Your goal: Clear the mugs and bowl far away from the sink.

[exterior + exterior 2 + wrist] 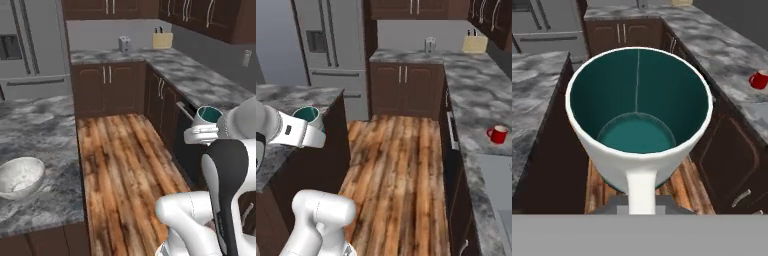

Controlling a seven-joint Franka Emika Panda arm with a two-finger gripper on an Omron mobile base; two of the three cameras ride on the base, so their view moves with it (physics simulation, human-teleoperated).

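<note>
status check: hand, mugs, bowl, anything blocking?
Hand shut on white mug, carried over the wood floor. Red mug on right counter. Bowl on island counter. No obstruction seen.

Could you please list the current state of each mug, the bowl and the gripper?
White mug: upright, empty, held in the air above the floor between the counters.
Red mug: upright on the right counter.
Bowl: upright, empty, on the left counter.
Gripper: shut on the white mug's handle.
</note>
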